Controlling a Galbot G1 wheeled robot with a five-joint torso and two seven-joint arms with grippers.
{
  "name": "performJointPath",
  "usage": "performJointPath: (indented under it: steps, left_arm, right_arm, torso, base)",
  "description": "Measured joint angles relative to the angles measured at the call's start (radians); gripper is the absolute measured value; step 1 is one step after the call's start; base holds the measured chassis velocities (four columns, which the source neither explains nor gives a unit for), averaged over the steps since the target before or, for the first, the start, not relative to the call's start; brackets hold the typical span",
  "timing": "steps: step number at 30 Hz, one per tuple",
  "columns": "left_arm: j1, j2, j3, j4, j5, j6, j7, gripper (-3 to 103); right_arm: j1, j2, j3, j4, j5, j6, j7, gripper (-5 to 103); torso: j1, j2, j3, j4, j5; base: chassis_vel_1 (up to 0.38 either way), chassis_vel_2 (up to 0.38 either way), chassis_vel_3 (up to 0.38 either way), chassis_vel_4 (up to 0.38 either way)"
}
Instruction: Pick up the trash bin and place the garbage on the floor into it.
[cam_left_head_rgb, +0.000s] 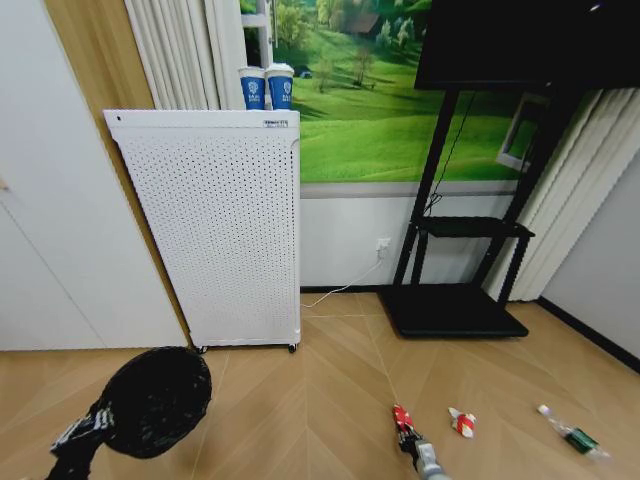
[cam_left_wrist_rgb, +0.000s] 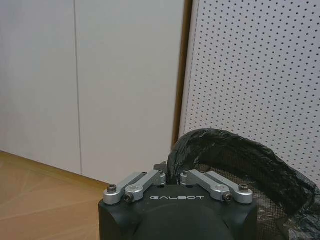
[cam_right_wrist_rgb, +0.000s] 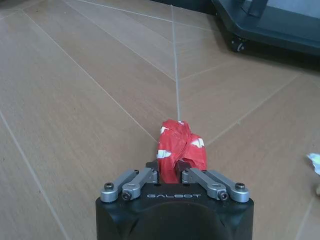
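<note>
1. Left gripper (cam_left_wrist_rgb: 170, 176): fingers pinched on the rim of the trash bin (cam_left_head_rgb: 155, 400), which hangs off the floor (cam_left_head_rgb: 330, 390) low on the robot's left, mouth tilted sideways toward the white perforated appliance (cam_left_head_rgb: 215, 225). A black liner is draped over the rim. Risk: a thin hold on rim plus liner; the bin could swivel or slip if the arm swings.

2. Right gripper (cam_right_wrist_rgb: 171, 175): fingers pressed on a crumpled red-and-white wrapper (cam_right_wrist_rgb: 179, 150), low near the floor. Contact with the floor cannot be told. Risk: the hold sits at the wrapper's near end, most of it sticks out ahead; soft, crushed material may pull free on the way over.

3. Bin and wrapper are well apart. Risk: with the mouth tilted, a release off-centre would strike the rim or miss, putting the wrapper back on the parquet.

4. Lying on the floor to the right: a second red-and-white wrapper (cam_left_head_rgb: 461, 421) and a clear bottle (cam_left_head_rgb: 572, 434) with green label. Risk: a low arm sweep or base move could knock the bottle rolling.

5. Black stand base (cam_left_head_rgb: 452, 310) lies behind, well apart; low concern.
</note>
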Motion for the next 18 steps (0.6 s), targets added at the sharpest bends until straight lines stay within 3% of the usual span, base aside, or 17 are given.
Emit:
performJointPath:
  steps: [5,8,11,14,18]
  left_arm:
    - [-0.037,0.060,0.041,0.032,-0.009,0.014,0.017,7]
    - [-0.124,0.217,0.131,0.117,-0.007,0.005,0.071,7]
    - [-0.159,0.269,0.181,0.155,-0.015,-0.013,0.088,7]
    - [-0.166,0.277,0.189,0.162,-0.017,-0.018,0.091,7]
    - [-0.256,0.349,0.280,0.265,-0.031,-0.094,0.153,7]
  right_arm:
    - [-0.097,-0.038,0.035,0.154,0.053,0.049,-0.055,17]
    - [-0.212,-0.084,0.075,0.369,0.132,0.091,-0.070,17]
    - [-0.248,-0.094,0.089,0.442,0.163,0.095,-0.072,17]
    - [-0.254,-0.096,0.090,0.454,0.169,0.096,-0.075,17]
    - [-0.292,-0.125,0.079,0.612,0.250,0.073,-0.094,17]
  torso:
    - [0.000,0.000,0.000,-0.0003,-0.0006]
    - [0.000,0.000,0.000,-0.0008,-0.0008]
    - [0.000,0.000,0.000,-0.0008,-0.0013]
    - [0.000,0.000,0.000,-0.0007,-0.0011]
    - [0.000,0.000,0.000,0.0000,-0.0013]
  base:
    - [0.000,0.000,0.000,0.000]
    - [0.000,0.000,0.000,0.000]
    - [0.000,0.000,0.000,0.000]
    - [0.000,0.000,0.000,0.000]
    - [0.000,0.000,0.000,0.000]
